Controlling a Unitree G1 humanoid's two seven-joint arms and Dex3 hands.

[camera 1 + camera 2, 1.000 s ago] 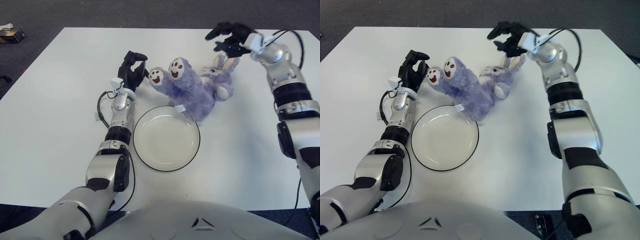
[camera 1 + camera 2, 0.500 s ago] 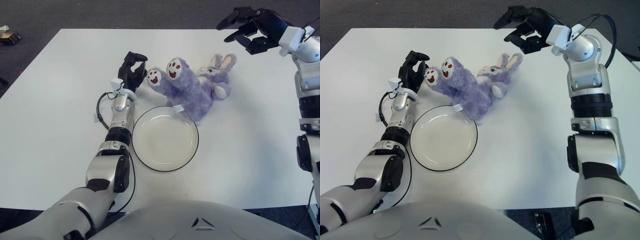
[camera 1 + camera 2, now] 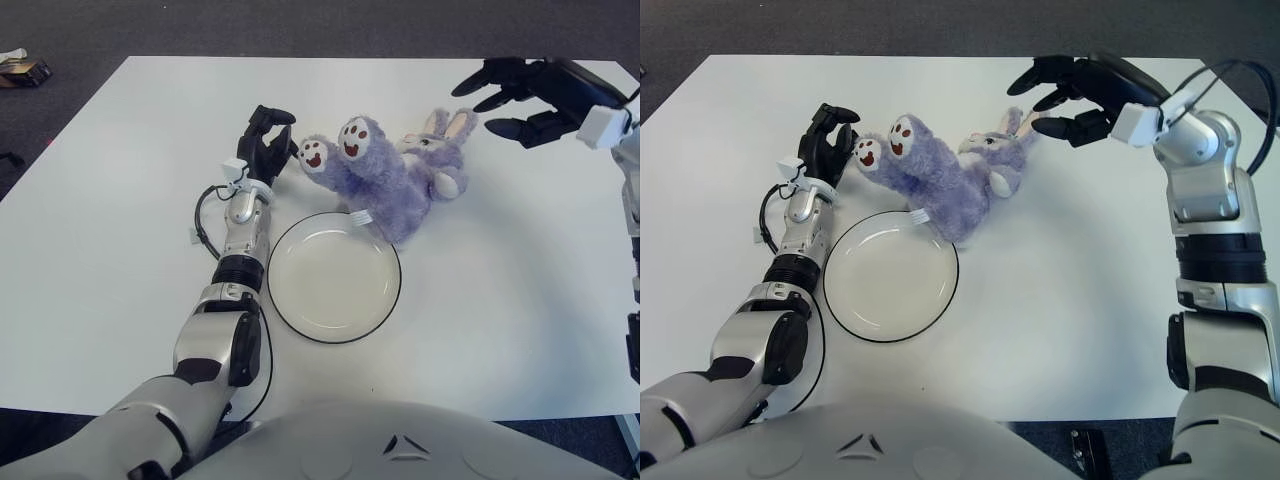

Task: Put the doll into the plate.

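I see the doll (image 3: pixel 385 175), a purple plush rabbit, lying on its back on the table (image 3: pixel 120 220), feet up, just beyond the plate (image 3: pixel 333 277), its lower edge touching the rim. The plate holds nothing. My left hand (image 3: pixel 266 145) is right beside the doll's nearer foot, fingers curled, touching or almost touching it; I can't tell that it grips anything. My right hand (image 3: pixel 1080 95) hangs above the table just right of the rabbit's ears, fingers spread, holding nothing.
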